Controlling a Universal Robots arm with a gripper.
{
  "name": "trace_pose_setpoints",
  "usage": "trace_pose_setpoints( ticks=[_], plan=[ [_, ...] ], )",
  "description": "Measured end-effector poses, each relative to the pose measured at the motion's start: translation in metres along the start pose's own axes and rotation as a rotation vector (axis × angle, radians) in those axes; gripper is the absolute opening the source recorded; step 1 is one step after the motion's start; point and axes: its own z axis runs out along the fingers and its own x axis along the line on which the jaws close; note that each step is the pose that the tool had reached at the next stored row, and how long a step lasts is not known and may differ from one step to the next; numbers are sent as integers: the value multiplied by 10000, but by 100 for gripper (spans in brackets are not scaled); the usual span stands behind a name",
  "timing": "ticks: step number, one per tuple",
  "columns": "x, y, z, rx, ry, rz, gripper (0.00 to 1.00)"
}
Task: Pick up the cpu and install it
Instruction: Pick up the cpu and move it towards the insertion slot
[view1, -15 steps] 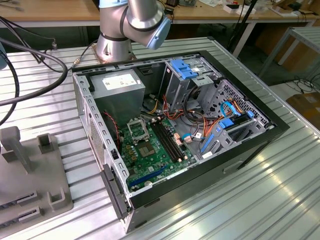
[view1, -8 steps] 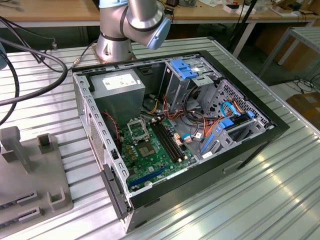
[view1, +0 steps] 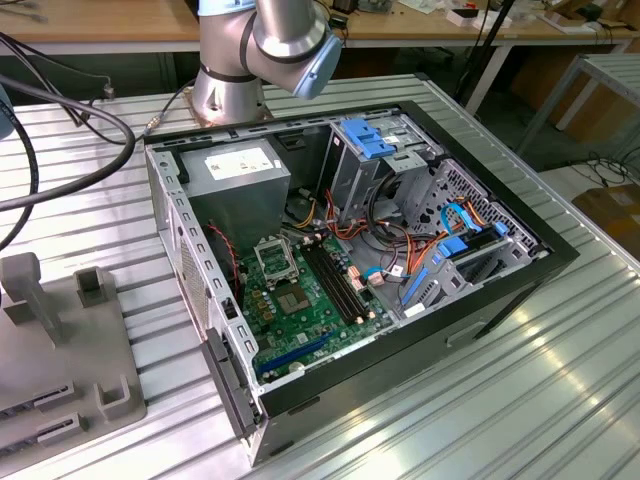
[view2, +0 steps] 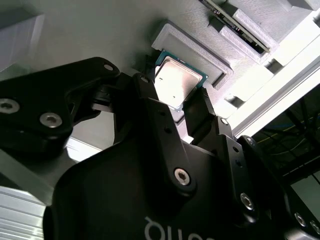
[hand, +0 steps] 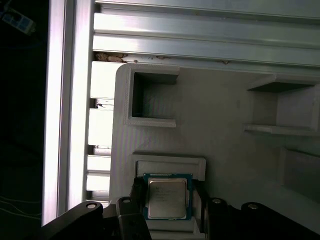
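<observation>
Grey tray (hand: 220, 115) with cpu (hand: 167, 198) seated.
Gripper (hand: 168, 194) straddles it, jaws closed on it; lift and install remain.

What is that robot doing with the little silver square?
The robot arm has its claw down at the cpu, a small silver chip sitting in a pocket of a grey holder. The chip is not in the computer yet. The open computer case, with its motherboard, stands apart on the metal table.
</observation>
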Motion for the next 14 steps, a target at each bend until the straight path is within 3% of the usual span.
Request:
trace_pose_setpoints(
  ticks=[7, 14],
  plan=[
    [-9, -1, -2, 0, 1, 31, 49],
    [-14, 5, -1, 4, -1, 346, 49]
  ],
)
